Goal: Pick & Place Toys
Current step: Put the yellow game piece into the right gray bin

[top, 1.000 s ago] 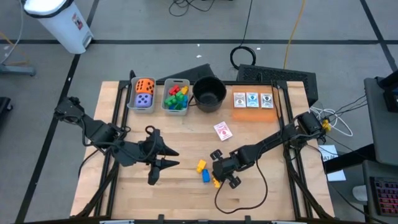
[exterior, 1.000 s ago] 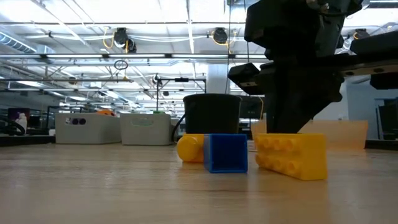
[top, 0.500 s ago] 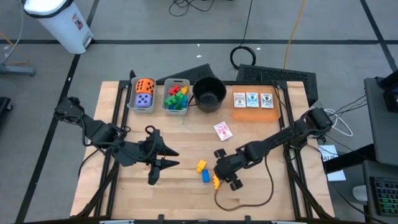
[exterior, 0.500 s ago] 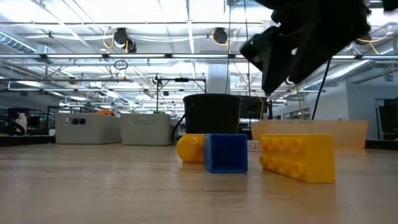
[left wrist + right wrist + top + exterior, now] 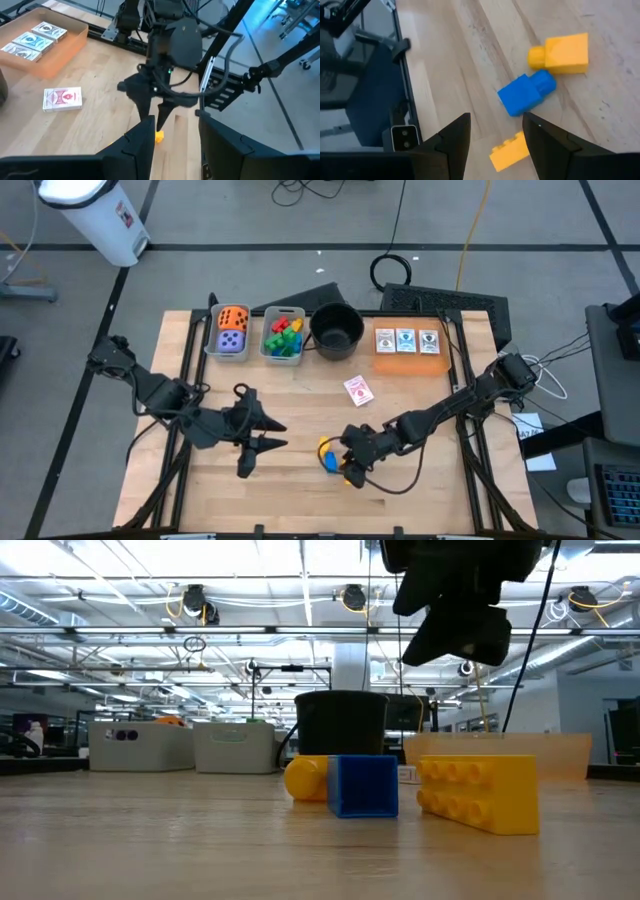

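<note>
Where right tool (image 5: 492, 132) hovers, blocks (image 5: 526, 94) beneath.

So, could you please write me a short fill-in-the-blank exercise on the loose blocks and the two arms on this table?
1. The right gripper hangs open above three loose blocks, holding ____.
2. Between the yellow block with a round peg and the studded yellow brick lies a ____ block.
3. Both dice sit in a grey ____.
4. The left gripper waits open to the ____ of the blocks in the high view.

Missing words: nothing; blue; bin; left
</note>
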`<state>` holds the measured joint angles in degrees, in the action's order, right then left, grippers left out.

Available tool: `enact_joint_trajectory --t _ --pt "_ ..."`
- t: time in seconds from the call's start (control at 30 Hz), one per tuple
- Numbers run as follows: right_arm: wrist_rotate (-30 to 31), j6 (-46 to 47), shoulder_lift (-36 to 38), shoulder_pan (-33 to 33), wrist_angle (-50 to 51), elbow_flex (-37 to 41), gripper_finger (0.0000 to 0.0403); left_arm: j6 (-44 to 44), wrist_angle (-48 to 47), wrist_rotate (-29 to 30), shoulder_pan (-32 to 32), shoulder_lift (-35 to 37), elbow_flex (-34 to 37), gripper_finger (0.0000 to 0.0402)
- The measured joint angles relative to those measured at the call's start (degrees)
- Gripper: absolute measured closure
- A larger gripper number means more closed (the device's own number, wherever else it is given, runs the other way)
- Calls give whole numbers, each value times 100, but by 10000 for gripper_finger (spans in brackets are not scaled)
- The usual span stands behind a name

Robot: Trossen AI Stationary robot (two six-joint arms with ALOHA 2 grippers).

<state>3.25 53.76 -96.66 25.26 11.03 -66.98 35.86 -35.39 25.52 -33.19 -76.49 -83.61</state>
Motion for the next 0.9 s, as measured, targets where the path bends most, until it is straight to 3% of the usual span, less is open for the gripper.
enact_joint_trajectory --t 0.17,0.43,0.67,0.9 --pt "-4 597 -2 129 78 0 223 97 -280 4 -70 -2 0 245" --pt "585 1240 -58 338 376 36 192 86 -253 115 -215 -2 0 245" --pt "111 1988 -457 353 -273 450 174 94 -237 310 -300 -2 0 245" --pt "293 2206 -544 373 -612 620 176 180 -228 314 -298 -2 0 245"
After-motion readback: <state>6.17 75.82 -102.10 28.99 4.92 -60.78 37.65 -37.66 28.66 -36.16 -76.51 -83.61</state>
